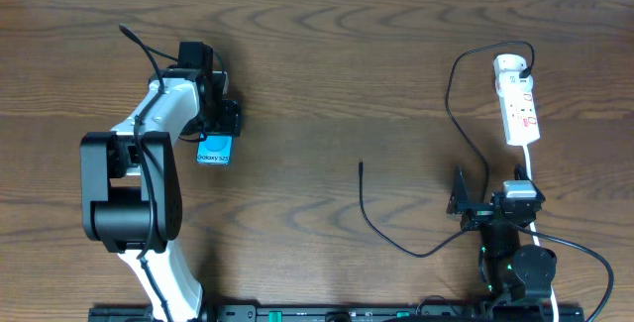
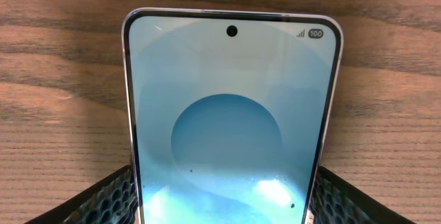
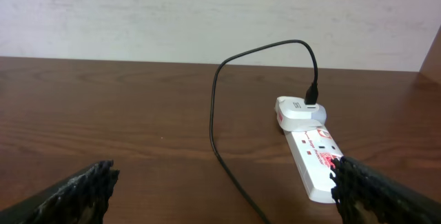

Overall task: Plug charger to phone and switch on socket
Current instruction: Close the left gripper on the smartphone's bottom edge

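Observation:
The phone (image 1: 214, 151) lies on the brown table at the left, its blue screen up. It fills the left wrist view (image 2: 231, 114). My left gripper (image 1: 218, 136) (image 2: 224, 200) is closing on the phone, one finger against each long edge. The socket (image 1: 519, 104) (image 3: 313, 158) lies at the far right with a white adapter (image 1: 509, 64) plugged into its far end. The charger (image 1: 396, 245) (image 3: 215, 100) runs from the adapter in a loop across the table, and its plug tip (image 1: 362, 166) lies free at mid-table. My right gripper (image 1: 490, 191) (image 3: 224, 189) is open and empty just short of the socket.
The strip's thicker white cord (image 1: 531, 168) runs from the socket down past my right arm. A pale wall (image 3: 207, 17) stands behind the table's far edge.

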Action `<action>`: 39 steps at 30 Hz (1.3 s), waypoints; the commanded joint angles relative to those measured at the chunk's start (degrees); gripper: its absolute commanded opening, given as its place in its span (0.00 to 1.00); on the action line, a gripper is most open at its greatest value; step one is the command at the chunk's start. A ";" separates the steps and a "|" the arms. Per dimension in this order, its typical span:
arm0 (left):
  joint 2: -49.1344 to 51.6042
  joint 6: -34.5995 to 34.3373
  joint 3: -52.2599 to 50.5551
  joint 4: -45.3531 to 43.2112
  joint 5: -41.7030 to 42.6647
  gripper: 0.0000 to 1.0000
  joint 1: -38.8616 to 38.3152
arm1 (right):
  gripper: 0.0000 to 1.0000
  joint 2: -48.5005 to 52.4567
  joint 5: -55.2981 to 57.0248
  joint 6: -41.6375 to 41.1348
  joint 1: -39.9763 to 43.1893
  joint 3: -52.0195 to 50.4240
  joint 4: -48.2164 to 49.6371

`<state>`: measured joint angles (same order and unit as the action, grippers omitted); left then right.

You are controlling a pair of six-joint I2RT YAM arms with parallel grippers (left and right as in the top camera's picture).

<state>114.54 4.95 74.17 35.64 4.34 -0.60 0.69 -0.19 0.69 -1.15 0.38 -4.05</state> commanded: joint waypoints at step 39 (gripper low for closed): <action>1.20 0.37 -1.57 0.02 0.57 0.07 0.13 | 0.99 -0.28 0.24 0.66 0.31 -0.04 -0.24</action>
<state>114.54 4.97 74.15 35.53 4.34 -0.60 0.69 -0.21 0.69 -1.15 0.38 -4.05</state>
